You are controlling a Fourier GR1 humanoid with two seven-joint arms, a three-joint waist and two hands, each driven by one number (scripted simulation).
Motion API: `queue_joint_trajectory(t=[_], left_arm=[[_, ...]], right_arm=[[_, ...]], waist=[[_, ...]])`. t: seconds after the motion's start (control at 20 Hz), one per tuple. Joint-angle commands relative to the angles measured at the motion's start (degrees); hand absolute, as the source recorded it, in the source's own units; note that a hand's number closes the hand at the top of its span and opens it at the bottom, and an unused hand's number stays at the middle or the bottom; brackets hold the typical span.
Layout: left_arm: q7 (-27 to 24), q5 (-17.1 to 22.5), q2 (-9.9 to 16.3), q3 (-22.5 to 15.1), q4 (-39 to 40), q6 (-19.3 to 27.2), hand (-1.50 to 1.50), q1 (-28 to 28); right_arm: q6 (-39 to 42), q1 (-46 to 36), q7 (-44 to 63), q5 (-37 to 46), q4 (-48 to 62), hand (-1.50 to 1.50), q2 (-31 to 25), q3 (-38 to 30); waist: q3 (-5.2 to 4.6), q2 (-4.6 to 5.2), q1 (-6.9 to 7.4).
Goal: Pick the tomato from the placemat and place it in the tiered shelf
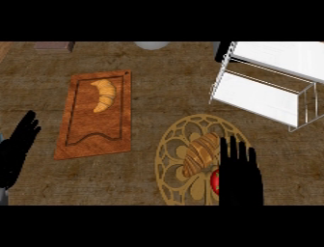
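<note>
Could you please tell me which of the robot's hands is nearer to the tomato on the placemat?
Right. The right hand hovers over the tomato, partly hiding it; the left hand rests far across the counter.

Wooden board (93,140), white wire shelf (278,82)

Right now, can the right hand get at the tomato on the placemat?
Probably yes. The right hand is open directly over the tomato, hiding most of it. Only the croissant lies close beside it on the placemat, which might crowd the fingers.
</note>
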Motion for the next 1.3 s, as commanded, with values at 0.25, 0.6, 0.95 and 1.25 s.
queue_joint_trajectory(t=[0.25, 0.6, 0.95, 1.25], left_arm=[[1.5, -2.7, -2.0, 3.2, -2.2, -2.5, 0.0, 2.0], [0.7, -4.3, -3.7, 4.6, -3.0, -5.0, 0.0, 2.1], [1.8, -3.9, -3.4, 7.1, -3.0, -7.1, 0.0, 2.9], [2.5, -7.1, -6.4, 5.7, -7.1, -4.8, 0.0, 4.7]], right_arm=[[-5.5, -0.4, -4.2, 0.1, 6.9, -1.5, -1.1, -4.7], [-6.4, -0.8, -4.8, 0.0, 11.2, 1.5, 0.8, -5.4], [-7.9, -1.1, -10.8, -0.4, 13.1, 1.5, -3.3, -6.4], [-12.0, -0.2, -11.0, 3.6, 11.8, 1.5, -4.5, -4.3]], waist=[[0.02, -0.01, 0.11], [0.01, -0.02, 0.09], [0.02, -0.02, 0.23], [0.03, -0.04, 0.21]])
